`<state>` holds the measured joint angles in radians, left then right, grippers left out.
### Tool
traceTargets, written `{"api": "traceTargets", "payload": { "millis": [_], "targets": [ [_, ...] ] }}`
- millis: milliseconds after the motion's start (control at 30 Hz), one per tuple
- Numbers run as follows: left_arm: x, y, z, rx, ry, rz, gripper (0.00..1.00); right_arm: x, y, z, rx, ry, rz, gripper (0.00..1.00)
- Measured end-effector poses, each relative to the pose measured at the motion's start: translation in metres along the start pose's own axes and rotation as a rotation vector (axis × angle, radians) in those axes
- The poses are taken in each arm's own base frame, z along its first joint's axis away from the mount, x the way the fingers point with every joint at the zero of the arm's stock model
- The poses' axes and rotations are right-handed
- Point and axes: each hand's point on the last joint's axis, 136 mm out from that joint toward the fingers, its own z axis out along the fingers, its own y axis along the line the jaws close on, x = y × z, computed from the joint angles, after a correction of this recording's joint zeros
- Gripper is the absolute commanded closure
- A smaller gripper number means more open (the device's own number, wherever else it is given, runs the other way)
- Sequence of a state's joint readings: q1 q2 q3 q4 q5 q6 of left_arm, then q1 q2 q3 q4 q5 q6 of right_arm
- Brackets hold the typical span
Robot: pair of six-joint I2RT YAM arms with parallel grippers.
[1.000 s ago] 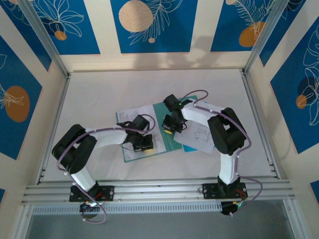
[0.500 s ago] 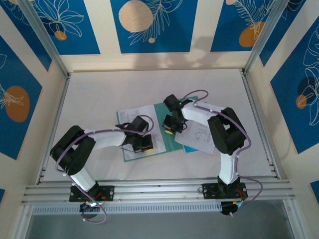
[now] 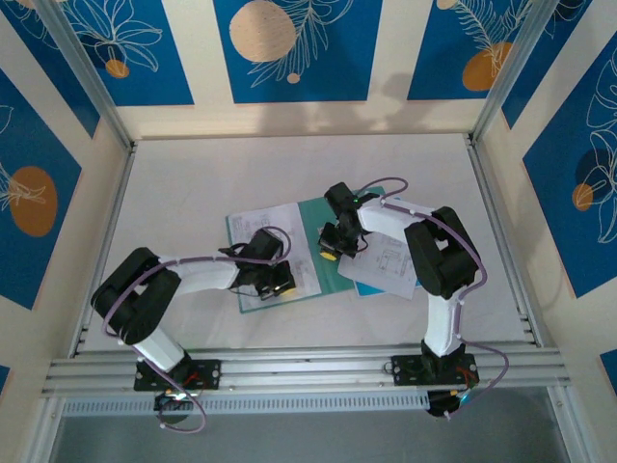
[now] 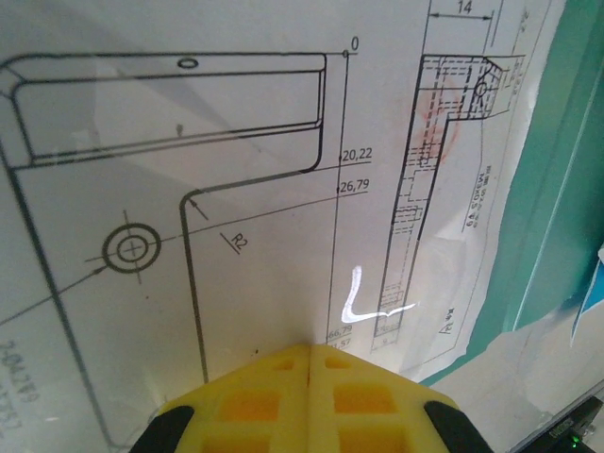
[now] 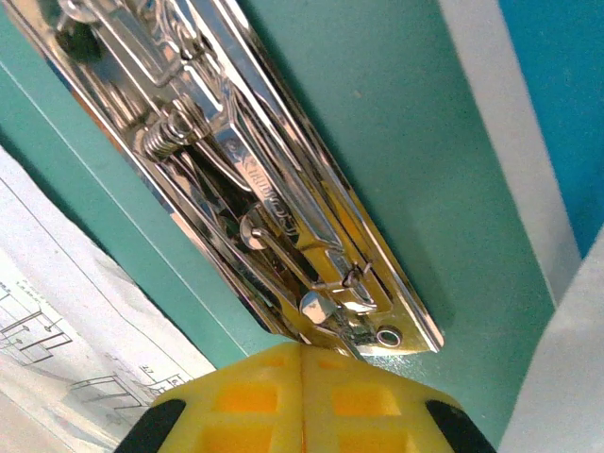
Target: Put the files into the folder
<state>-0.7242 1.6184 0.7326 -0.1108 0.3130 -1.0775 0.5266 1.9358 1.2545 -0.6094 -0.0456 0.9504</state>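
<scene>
Your left end effector [image 4: 310, 351], fingers together, rested on the files [image 4: 236, 189], which lay on the open folder [image 5: 415, 142] near the middle of the table [image 3: 193, 174], your right end effector [image 5: 302, 351], fingers together, at its metal clip [image 5: 255, 208].

Glossy chromed metal clip [image 5: 274, 203] on the matt teal card folder [image 5: 415, 142]; the files [image 4: 255, 245] are smooth white paper.

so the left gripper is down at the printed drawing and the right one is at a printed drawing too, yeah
No. The left gripper is at the printed drawing, but the right gripper is at the metal clip inside the teal folder, not at a drawing; the right wrist view shows it.
</scene>
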Motion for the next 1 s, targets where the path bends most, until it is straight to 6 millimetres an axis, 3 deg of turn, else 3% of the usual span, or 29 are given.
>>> {"api": "traceTargets", "payload": {
  "millis": [533,1000],
  "targets": [
    [0.001,0.004,-0.002,0.001,-0.012,-0.022,1.0,-0.001,-0.002,0.0,0.045,0.059,-0.01,0.91],
    [-0.001,0.007,-0.005,0.0,-0.041,-0.036,1.0,-0.013,-0.011,-0.012,0.195,-0.026,-0.127,0.91]
  ]
}}
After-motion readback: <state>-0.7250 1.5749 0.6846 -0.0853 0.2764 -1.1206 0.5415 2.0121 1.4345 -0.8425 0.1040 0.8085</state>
